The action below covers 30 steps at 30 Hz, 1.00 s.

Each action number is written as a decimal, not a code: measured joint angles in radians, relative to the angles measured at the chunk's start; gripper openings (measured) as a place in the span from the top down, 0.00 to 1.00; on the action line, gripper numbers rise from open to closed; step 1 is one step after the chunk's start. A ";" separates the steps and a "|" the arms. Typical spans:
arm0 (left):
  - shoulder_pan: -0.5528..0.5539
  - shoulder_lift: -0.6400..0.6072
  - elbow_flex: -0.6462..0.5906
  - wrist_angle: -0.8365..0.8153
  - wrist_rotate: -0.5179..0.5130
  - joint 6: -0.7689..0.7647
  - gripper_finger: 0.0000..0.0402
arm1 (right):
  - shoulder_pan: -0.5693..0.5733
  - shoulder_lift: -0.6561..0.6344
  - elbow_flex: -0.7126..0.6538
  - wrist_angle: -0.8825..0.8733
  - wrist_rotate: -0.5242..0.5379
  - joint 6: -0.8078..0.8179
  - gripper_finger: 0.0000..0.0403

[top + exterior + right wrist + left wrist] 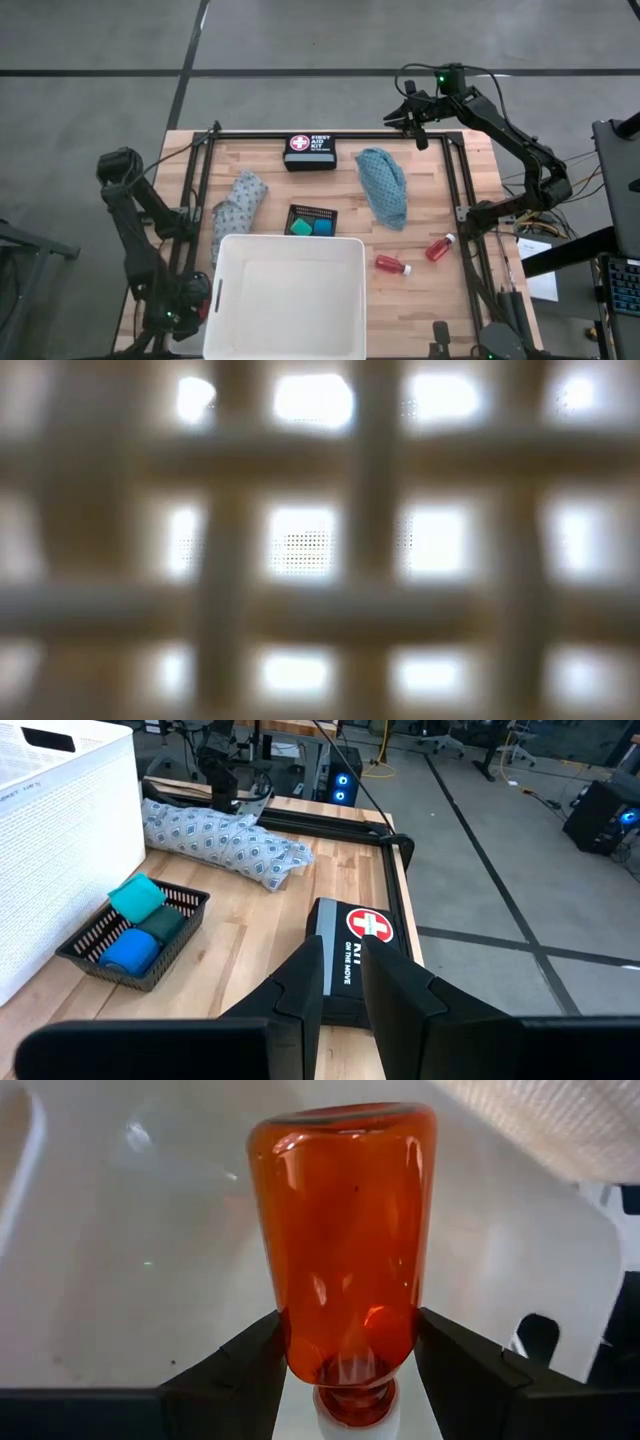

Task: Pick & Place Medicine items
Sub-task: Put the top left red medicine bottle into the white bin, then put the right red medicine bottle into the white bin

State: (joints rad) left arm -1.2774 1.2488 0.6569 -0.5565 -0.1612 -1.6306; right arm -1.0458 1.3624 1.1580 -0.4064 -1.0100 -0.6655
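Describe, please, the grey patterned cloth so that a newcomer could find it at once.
Start at the big white tub on the wooden table's near edge. Off its far left corner, left of the black mesh tray, lies the grey patterned cloth. Its diamond print and long rumpled shape set it apart from the dotted teal cloth.

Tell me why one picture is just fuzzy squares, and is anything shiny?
Low view: a white lattice sits right against the lens, far out of focus, bright light glowing through its holes. Left wrist view: the red bottle in the left claw shows glossy white glints. High and right wrist views look sharp.
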 joint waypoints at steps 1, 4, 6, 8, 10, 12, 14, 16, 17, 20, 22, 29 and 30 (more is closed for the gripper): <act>0.000 0.000 -0.015 0.023 0.001 0.000 0.49 | 0.000 0.000 0.000 0.000 0.000 0.000 0.83; 0.000 -0.004 -0.043 0.064 0.003 -0.013 0.48 | 0.000 0.000 0.000 0.000 0.000 0.000 0.83; 0.000 -0.001 -0.051 0.067 0.020 -0.017 0.46 | 0.000 0.000 0.000 0.000 0.000 0.000 0.83; 0.000 -0.003 -0.051 0.068 0.035 -0.017 0.42 | 0.000 0.000 0.000 0.000 0.000 0.000 0.83; 0.000 -0.003 -0.051 0.068 0.046 -0.015 0.39 | 0.000 0.000 0.000 0.000 0.000 0.000 0.83; 0.001 -0.003 -0.052 0.069 0.047 -0.015 0.35 | 0.000 0.000 0.000 0.000 0.000 0.000 0.83; 0.001 -0.003 -0.054 0.070 0.047 -0.015 0.32 | 0.000 0.000 0.000 0.000 0.000 0.000 0.83; 0.001 -0.003 -0.055 0.070 0.049 -0.015 0.30 | 0.000 0.000 0.000 0.000 0.000 0.000 0.83; 0.001 -0.003 -0.054 0.070 0.050 -0.010 0.29 | 0.000 0.000 0.000 0.000 0.000 0.000 0.83; 0.001 -0.004 -0.044 0.067 0.055 0.010 0.28 | 0.000 0.000 0.000 0.000 0.000 0.000 0.83; 0.001 -0.014 -0.027 0.057 0.058 0.011 0.28 | 0.000 0.000 0.000 0.000 0.000 0.000 0.83; 0.000 -0.131 0.079 -0.156 -0.013 0.008 0.29 | 0.000 0.000 0.000 0.000 0.000 0.000 0.83; 0.000 -0.152 0.098 -0.195 -0.038 0.008 0.29 | 0.000 0.000 0.000 0.000 0.000 0.000 0.83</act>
State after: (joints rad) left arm -1.2774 1.0970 0.7549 -0.7512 -0.1993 -1.6222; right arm -1.0457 1.3624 1.1580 -0.4068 -1.0100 -0.6655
